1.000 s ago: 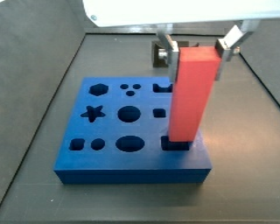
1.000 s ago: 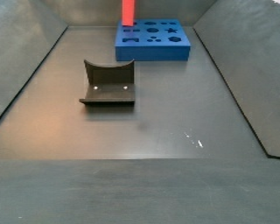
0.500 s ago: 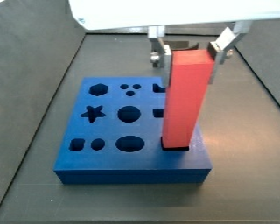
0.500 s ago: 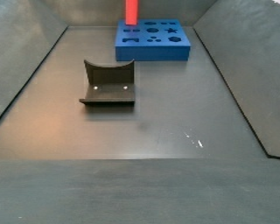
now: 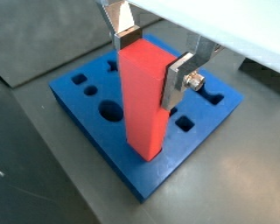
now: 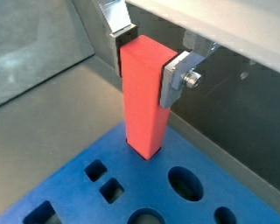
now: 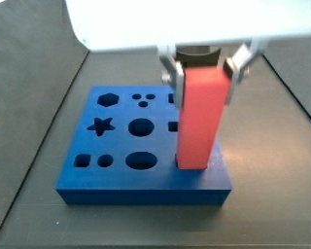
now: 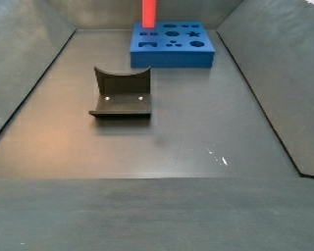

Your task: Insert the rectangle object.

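The rectangle object [image 7: 201, 122], a tall red-orange block, stands nearly upright with its foot in a slot at a front corner of the blue board [image 7: 120, 144]. It shows in both wrist views [image 5: 149, 105] [image 6: 146, 105], and only its lower part shows in a side view [image 8: 148, 12]. My gripper [image 7: 200, 68] is over the board, its silver fingers [image 5: 178, 79] pressed on either side of the block's top. It also shows in both wrist views [image 5: 149, 61] [image 6: 146, 61]. The board [image 5: 90, 105] [image 6: 143, 179] [image 8: 173, 56] has several shaped holes.
The fixture [image 8: 121, 93] stands on the dark floor in front of the board. Dark walls enclose the floor on the left, right and back. The board lies at the far end near the back wall.
The block has stayed nearly upright. My gripper has come down lower around its top and the fingers have stayed against it.
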Robot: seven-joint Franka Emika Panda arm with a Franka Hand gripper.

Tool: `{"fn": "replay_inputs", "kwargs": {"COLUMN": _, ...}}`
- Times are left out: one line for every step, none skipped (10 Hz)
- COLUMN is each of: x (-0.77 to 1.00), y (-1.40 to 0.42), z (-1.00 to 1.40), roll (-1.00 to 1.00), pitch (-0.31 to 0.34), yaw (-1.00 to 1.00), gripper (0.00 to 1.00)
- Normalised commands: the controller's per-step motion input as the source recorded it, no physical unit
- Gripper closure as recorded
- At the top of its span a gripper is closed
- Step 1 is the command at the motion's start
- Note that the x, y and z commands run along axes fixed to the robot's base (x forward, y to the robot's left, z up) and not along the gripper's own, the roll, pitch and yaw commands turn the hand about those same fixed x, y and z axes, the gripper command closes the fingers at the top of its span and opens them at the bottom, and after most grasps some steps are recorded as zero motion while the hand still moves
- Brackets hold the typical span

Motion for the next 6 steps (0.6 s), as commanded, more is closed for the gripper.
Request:
{"fn": "replay_inputs", "kwargs": {"x": 0.14, "y": 0.0, "z": -0.31, "roll": -0.02, "pitch": 0.0, "yaw": -0.02, "gripper": 1.0}}
{"fn": "replay_inputs", "kwargs": {"x": 0.1, "y": 0.0, "z": -0.34, "roll": -0.02, "pitch": 0.0, "yaw": -0.01, "gripper": 1.0}}
{"fn": "replay_inputs", "kwargs": {"x": 0.08, "y": 0.0, "z": -0.33, "roll": 0.0, "pitch": 0.009, "yaw": -0.02, "gripper": 1.0}}
{"fn": "replay_inputs", "kwargs": {"x": 0.06, "y": 0.0, "z": -0.36, "roll": 0.0, "pitch": 0.004, "yaw": -0.01, "gripper": 1.0}}
{"fn": "replay_inputs", "kwargs": {"x": 0.0, "y": 0.0, "z": -0.39, "roll": 0.0, "pitch": 0.0, "yaw": -0.01, "gripper": 1.0}}
{"fn": "replay_inputs", "kwargs": {"x": 0.03, "y": 0.0, "z": -0.29, "roll": 0.0, "pitch": 0.0, "yaw": -0.02, "gripper": 1.0}}
